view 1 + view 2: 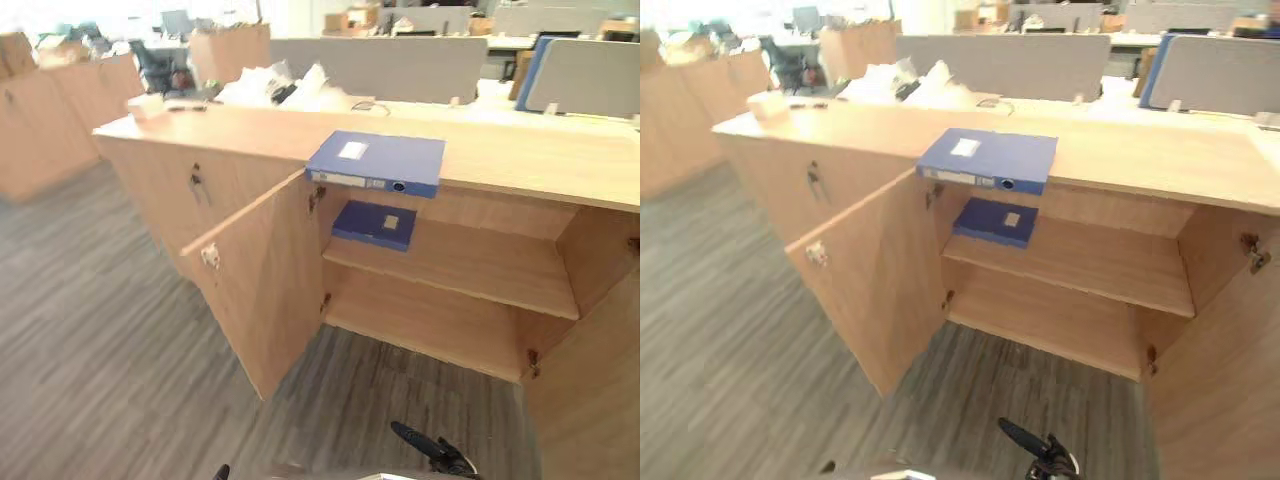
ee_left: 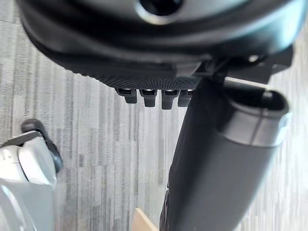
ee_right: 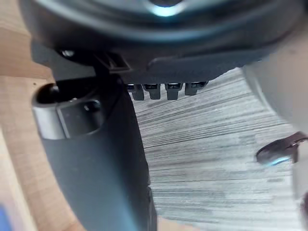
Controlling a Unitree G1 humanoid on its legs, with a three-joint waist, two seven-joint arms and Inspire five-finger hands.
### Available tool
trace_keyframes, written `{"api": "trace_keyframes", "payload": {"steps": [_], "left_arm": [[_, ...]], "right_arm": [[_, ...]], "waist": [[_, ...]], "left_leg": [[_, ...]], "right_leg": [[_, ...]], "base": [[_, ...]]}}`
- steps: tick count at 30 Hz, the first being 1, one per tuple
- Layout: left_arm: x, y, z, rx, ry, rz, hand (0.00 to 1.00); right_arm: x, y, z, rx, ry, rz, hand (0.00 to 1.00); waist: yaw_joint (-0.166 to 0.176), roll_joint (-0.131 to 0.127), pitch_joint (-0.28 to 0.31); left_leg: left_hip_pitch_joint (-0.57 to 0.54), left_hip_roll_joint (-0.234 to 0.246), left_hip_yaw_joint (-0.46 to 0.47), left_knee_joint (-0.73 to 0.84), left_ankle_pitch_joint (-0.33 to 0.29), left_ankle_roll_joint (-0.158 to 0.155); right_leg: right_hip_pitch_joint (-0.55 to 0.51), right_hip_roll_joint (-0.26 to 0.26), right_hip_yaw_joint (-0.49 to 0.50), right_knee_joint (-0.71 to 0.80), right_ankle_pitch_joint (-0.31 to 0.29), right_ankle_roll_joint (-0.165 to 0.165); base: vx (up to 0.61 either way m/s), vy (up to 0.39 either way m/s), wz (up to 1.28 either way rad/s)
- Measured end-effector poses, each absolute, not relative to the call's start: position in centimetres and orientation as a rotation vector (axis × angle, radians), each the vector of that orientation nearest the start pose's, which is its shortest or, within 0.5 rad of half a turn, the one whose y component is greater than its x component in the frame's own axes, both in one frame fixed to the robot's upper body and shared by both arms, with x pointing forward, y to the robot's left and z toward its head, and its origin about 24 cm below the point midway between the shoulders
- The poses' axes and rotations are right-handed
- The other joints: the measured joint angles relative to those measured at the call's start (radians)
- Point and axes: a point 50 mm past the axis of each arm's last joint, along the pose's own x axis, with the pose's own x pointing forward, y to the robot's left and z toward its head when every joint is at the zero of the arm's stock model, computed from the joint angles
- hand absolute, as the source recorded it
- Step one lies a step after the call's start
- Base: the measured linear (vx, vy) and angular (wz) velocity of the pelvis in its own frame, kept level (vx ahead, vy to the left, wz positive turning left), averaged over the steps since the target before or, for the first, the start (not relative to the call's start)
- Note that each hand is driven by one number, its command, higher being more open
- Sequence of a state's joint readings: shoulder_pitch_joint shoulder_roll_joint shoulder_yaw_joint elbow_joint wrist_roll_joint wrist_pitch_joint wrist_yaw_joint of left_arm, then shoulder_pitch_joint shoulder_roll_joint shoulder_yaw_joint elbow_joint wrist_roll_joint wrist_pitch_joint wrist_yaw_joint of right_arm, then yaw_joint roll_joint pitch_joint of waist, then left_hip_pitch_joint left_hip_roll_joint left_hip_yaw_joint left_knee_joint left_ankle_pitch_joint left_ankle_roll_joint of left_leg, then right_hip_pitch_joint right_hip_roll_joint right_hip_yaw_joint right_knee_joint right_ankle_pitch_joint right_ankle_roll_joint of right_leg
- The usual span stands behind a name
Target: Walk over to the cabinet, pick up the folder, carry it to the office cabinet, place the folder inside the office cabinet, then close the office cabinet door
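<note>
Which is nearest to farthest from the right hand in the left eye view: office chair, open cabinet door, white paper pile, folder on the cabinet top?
From the right hand:
1. open cabinet door, swung out at front left.
2. folder, at the front edge of the cabinet top.
3. white paper pile, back left of that top.
4. office chair, far left background.

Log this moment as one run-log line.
folder: on cabinet top, untouched | second folder: upper shelf | left door: open | left hand: open, empty | right hand: open, empty
</note>
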State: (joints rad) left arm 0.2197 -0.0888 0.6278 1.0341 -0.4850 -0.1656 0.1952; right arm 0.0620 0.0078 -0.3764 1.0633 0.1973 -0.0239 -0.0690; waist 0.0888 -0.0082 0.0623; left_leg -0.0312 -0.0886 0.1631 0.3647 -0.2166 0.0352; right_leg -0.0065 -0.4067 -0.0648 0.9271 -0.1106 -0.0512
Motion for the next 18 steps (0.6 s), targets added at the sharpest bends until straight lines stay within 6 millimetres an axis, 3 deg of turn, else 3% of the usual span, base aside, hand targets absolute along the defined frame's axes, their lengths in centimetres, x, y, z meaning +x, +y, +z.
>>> {"api": "trace_keyframes", "payload": {"steps": [2, 3, 4, 7, 9, 10, 13, 18], "left_arm": [[1.7, 21.0, -16.6, -0.581, 0.992, 1.103, 1.0], [2.5, 21.0, -16.5, -0.553, 0.987, 1.049, 1.0], [3.3, 20.6, -16.5, -0.526, 0.991, 0.984, 1.0], [4.7, 20.4, -16.4, -0.476, 0.98, 0.875, 1.0], [5.0, 20.5, -16.3, -0.458, 0.975, 0.855, 1.0], [4.9, 20.3, -16.5, -0.458, 0.989, 0.846, 1.0], [5.3, 20.1, -16.5, -0.452, 0.989, 0.801, 1.0], [5.2, 20.3, -16.5, -0.45, 0.983, 0.776, 1.0]], "right_arm": [[9.1, -19.7, -16.3, 0.334, 1.057, -0.534, 1.0], [9.3, -19.5, -16.2, 0.337, 1.044, -0.526, 1.0], [9.5, -19.3, -16.2, 0.343, 1.033, -0.518, 1.0], [9.7, -18.8, -16.3, 0.348, 1.039, -0.496, 1.0], [9.6, -18.6, -16.3, 0.316, 1.063, -0.458, 1.0], [9.3, -19.1, -16.4, 0.281, 1.085, -0.442, 1.0], [8.8, -19.5, -16.6, 0.225, 1.118, -0.411, 1.0], [8.1, -19.4, -16.8, 0.22, 1.153, -0.409, 1.0]], "waist": [[-0.008, 0.004, -0.004], [-0.012, 0.006, -0.006], [-0.024, 0.006, -0.007], [-0.041, 0.005, -0.006], [-0.042, -0.001, -0.001], [-0.052, 0.001, -0.003], [-0.051, 0.003, 0.002], [-0.052, -0.008, 0.011]], "left_leg": [[0.039, 0.001, -0.01, -0.028, 0.0, 0.004], [0.071, 0.009, -0.019, -0.053, 0.001, 0.007], [0.094, 0.023, -0.037, -0.071, 0.001, 0.007], [0.129, 0.056, -0.071, -0.101, -0.003, -0.001], [0.153, 0.08, -0.076, -0.105, -0.021, -0.033], [0.168, 0.107, -0.096, -0.1, -0.034, -0.056], [0.198, 0.151, -0.098, -0.162, -0.012, -0.092], [0.215, 0.2, -0.098, -0.116, -0.003, -0.097]], "right_leg": [[-0.03, -0.003, -0.055, 0.017, -0.006, 0.005], [-0.056, 0.018, -0.093, 0.01, -0.035, 0.033], [-0.066, 0.054, -0.128, -0.044, -0.084, 0.067], [-0.068, 0.134, -0.18, -0.255, -0.152, 0.103], [-0.067, 0.174, -0.208, -0.429, -0.144, 0.106], [-0.031, 0.207, -0.233, -0.462, -0.123, 0.097], [-0.028, 0.26, -0.248, -0.475, -0.139, 0.065], [0.046, 0.313, -0.265, -0.539, -0.149, 0.048]], "base": [[0.19, 0.108, 0.01], [0.19, 0.012, 0.18], [0.19, -0.025, 0.25], [0.18, -0.121, 0.3], [0.26, -0.259, 0.12], [0.27, -0.288, 0.1], [0.27, -0.269, -0.01], [0.16, -0.17, -0.01]]}}
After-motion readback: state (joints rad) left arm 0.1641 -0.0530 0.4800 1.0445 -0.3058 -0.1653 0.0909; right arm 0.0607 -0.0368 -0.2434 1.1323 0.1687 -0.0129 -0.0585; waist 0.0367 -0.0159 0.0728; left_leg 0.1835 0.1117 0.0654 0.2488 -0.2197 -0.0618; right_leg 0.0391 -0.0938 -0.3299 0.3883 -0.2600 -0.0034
